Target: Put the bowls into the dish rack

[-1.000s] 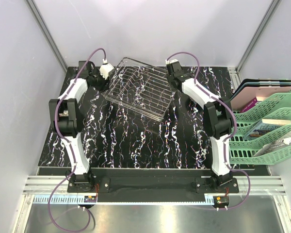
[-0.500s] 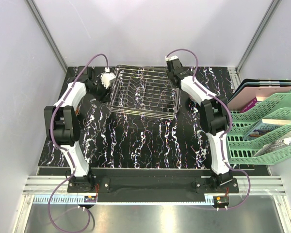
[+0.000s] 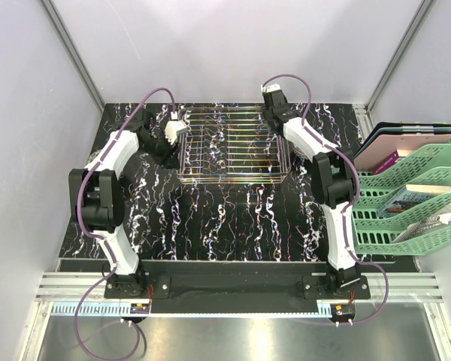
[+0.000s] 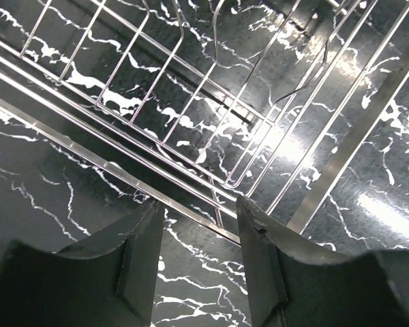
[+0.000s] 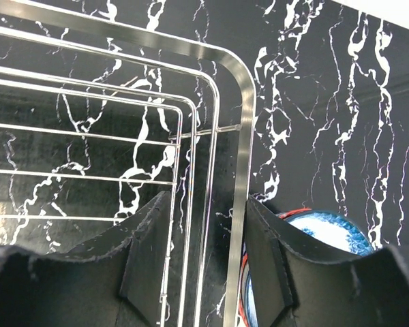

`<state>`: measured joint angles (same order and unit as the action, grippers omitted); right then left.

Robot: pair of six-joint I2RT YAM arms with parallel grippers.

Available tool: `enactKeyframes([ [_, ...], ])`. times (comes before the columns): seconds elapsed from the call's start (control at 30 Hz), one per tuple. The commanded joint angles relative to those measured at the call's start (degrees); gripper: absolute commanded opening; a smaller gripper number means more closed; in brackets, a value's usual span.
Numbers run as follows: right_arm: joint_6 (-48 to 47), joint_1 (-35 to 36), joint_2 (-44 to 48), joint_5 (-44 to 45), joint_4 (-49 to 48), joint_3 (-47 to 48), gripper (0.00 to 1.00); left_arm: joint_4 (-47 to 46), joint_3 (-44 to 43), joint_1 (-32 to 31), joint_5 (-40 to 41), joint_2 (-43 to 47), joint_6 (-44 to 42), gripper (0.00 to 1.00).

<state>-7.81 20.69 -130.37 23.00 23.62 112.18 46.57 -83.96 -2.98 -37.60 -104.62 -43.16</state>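
Dish rack (image 3: 233, 143) sits flat on the black marbled table (image 3: 210, 218), far centre, open side up; its long axis runs left to right, parallel to the far edge, one short end toward each arm. Left gripper (image 4: 201, 208) stands at the left end, jaws parted astride the rim with a gap on either side; nothing held. Right gripper (image 5: 208, 201) is at the far right corner, likewise parted over the rim; no grip. Rack judged light and rigid, thin wire with a wider flat metal rim; smooth metal on a glossy top, so apt to skate if nudged; the rim looks the soundest hold. A blue round item (image 5: 320, 238), possibly a bowl, lies just outside that corner, partly hidden.
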Motion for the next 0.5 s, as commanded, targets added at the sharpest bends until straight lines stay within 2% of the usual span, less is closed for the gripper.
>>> enactKeyframes([
  [0.0,0.4,1.2,3.6,-4.3,-3.4,-3.3,0.53,-1.7,-1.8,-3.0,-8.3,0.2,1.2,0.47],
  [0.23,0.2,0.8,5.7,-4.3,-5.3,-7.1,0.55,-1.8,-3.9,-3.0,-6.9,-0.9,3.2,0.49],
  [0.47,-0.4,0.8,8.8,-4.4,-5.4,-6.8,0.64,-6.3,-3.2,-3.0,-2.9,2.4,6.1,0.60],
])
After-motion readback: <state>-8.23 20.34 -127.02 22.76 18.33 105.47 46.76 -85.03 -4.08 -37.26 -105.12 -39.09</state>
